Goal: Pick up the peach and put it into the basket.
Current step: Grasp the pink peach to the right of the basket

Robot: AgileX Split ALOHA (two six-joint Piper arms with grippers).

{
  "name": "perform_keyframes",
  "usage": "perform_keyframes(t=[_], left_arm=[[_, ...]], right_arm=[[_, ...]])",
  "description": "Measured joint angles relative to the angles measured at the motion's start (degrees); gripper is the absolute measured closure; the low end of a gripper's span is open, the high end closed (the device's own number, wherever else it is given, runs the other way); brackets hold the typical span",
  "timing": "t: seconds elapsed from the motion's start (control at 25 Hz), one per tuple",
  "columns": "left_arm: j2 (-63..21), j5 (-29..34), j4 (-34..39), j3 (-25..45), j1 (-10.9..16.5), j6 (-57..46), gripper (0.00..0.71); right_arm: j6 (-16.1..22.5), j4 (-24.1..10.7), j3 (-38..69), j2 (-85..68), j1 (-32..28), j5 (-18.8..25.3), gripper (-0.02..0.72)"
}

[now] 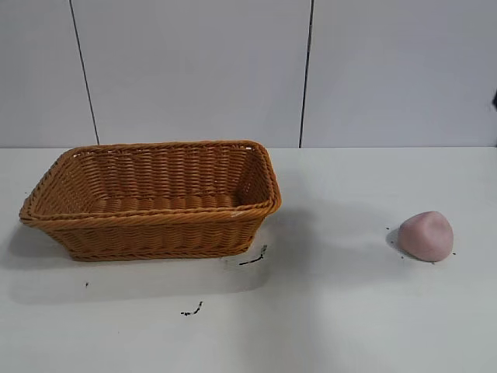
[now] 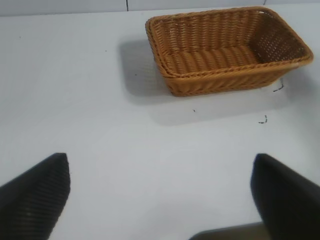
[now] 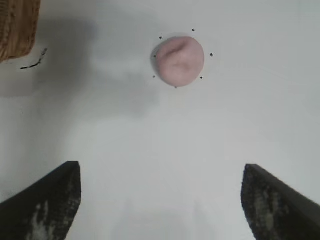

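Note:
The pale pink peach (image 1: 426, 235) lies on the white table at the right, well apart from the basket. The orange-brown wicker basket (image 1: 152, 198) stands at the left and holds nothing. In the right wrist view the peach (image 3: 179, 60) lies ahead of my right gripper (image 3: 161, 172), which is open, empty and above the table. In the left wrist view the basket (image 2: 225, 49) stands ahead of my left gripper (image 2: 161, 162), which is open and empty over bare table. Neither gripper shows in the exterior view.
Small black marks (image 1: 253, 257) dot the table in front of the basket and around the peach. A corner of the basket (image 3: 17, 27) shows in the right wrist view. A white panelled wall stands behind the table.

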Motion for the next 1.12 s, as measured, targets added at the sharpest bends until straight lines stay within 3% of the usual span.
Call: perform_keyframes(t=[0.4,0.68,0.8,0.92,0.96,1.04,1.12], left_arm=[[0.0,0.0,0.0,0.0,0.0,0.0,0.016],[0.0,0.0,0.0,0.0,0.0,0.0,0.016],[0.0,0.0,0.0,0.0,0.0,0.0,0.016],[0.0,0.0,0.0,0.0,0.0,0.0,0.016],[0.0,0.0,0.0,0.0,0.0,0.0,0.016],[0.0,0.0,0.0,0.0,0.0,0.0,0.016],[0.0,0.0,0.0,0.0,0.0,0.0,0.016]], right_arm=[[0.04,-0.43,-1.69,15.27,0.0,-8.31,0.103],[0.84,-0.43,-1.69,19.09,0.0,-9.47,0.111],[0.9,-0.43,-1.69,19.21,0.0,-9.47,0.247],[1.0,-0.43,-1.69,19.21,0.0,-9.17,0.57],[1.0,-0.43,-1.81,19.21,0.0,-8.71,0.642],[0.45,-0.43,-2.31,18.63,0.0,-7.92,0.715],[-0.28,-0.47,-3.36,17.75,0.0,-6.35,0.715]])
